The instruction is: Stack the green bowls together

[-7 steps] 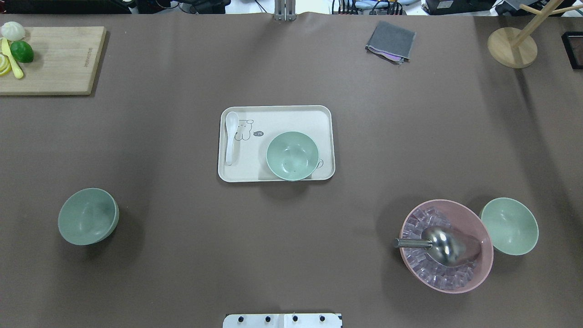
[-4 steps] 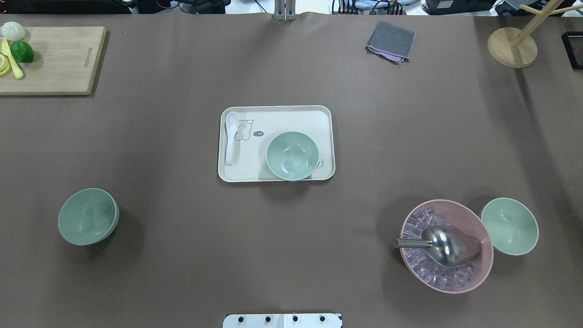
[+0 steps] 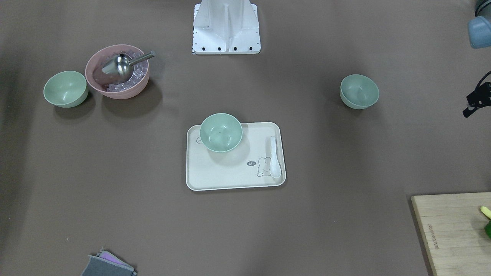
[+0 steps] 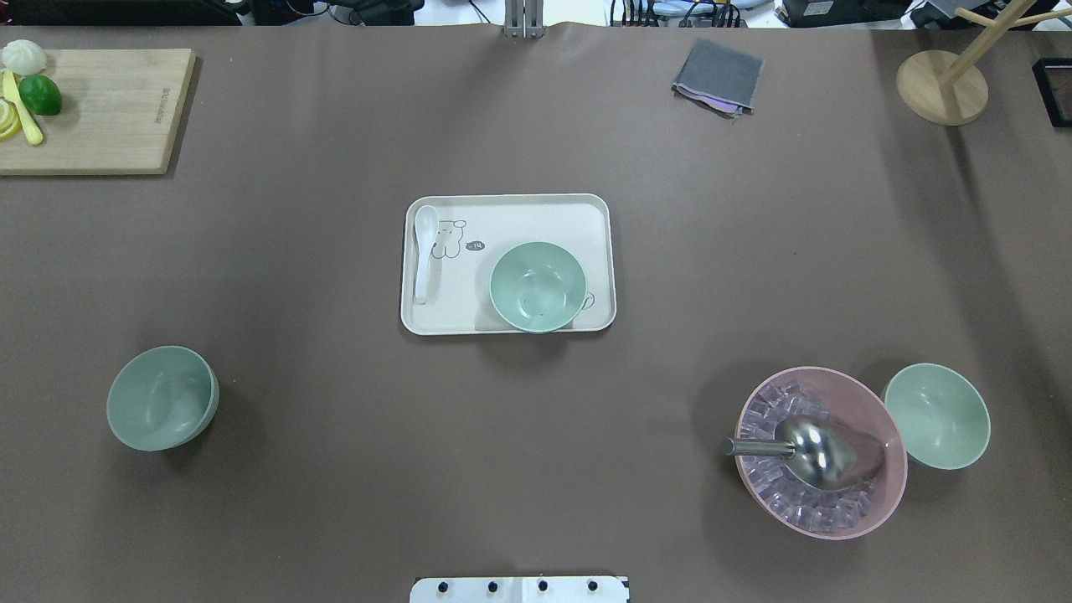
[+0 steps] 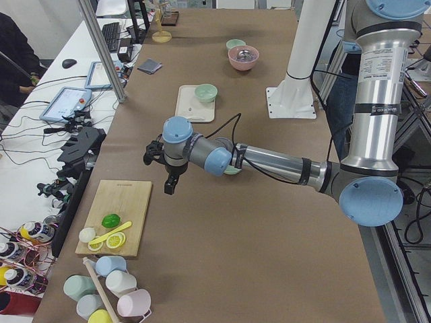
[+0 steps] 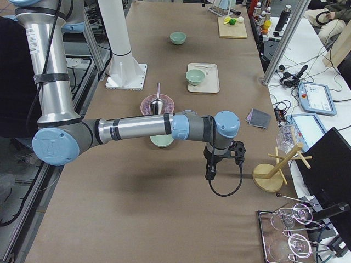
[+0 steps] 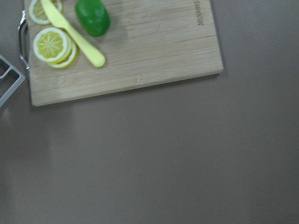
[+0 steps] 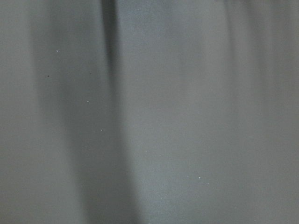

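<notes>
Three green bowls stand apart and upright. One bowl is at the near left on the table, one stands on the cream tray, and one is at the near right, touching the pink bowl. Neither gripper shows in the overhead view. My left gripper hangs above the table near the cutting board, beyond the left bowl. My right gripper hangs above bare table beyond the right bowl. I cannot tell whether either is open or shut. Both wrist views show no fingers.
A pink bowl of ice with a metal scoop sits beside the right green bowl. A white spoon lies on the tray. A cutting board with lime and lemon is far left. A grey cloth and wooden stand are far right.
</notes>
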Motion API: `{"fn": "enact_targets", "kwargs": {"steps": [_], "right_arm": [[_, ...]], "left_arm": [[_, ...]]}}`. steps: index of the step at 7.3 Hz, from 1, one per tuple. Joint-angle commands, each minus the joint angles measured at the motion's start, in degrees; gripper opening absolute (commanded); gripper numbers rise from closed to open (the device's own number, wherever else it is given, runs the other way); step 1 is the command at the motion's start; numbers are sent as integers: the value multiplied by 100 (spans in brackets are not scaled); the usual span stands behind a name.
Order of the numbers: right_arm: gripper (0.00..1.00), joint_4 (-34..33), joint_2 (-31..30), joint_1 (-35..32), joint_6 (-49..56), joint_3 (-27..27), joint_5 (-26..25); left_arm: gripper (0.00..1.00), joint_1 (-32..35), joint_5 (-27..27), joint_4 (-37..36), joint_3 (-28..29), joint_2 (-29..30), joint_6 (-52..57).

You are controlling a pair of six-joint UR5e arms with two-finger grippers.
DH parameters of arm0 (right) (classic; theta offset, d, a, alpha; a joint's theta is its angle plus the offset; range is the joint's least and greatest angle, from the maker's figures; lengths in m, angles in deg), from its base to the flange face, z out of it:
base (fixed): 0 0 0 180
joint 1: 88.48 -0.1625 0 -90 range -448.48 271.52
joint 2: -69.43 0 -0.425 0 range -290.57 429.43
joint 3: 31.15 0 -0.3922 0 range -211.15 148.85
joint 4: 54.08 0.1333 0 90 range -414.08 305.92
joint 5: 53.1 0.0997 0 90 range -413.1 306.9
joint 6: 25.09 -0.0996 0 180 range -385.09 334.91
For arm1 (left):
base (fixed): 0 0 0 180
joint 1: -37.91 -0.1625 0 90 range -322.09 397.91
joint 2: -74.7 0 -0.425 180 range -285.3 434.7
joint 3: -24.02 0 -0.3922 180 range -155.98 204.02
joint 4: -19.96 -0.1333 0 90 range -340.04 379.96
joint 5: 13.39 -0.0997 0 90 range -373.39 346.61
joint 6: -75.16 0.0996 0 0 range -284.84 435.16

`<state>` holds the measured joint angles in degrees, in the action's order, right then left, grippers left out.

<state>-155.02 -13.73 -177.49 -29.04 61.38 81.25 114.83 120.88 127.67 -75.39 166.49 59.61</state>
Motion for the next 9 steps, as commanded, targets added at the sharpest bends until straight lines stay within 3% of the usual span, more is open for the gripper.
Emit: {"fn": "enact_targets", "kwargs": {"steps": [1, 4, 5, 7, 9], "right_arm": [[100, -22, 19, 7, -53, -8, 12], [100, 5, 11, 7, -62, -51, 47], [100, 13, 11, 7, -70, -25, 39], [100, 13, 2, 7, -62, 9, 56], [100, -39, 46, 16, -71, 36, 30]], "left_arm": [[98, -300, 396, 398, 70, 120, -738], [98, -1368, 293, 522, 80, 147, -1648], [98, -1712, 119, 845, 71, 25, -1940], [98, -1891, 3, 1941, 45, -834, -2048], [98, -2258, 3, 2305, 45, -1022, -2493]]}}
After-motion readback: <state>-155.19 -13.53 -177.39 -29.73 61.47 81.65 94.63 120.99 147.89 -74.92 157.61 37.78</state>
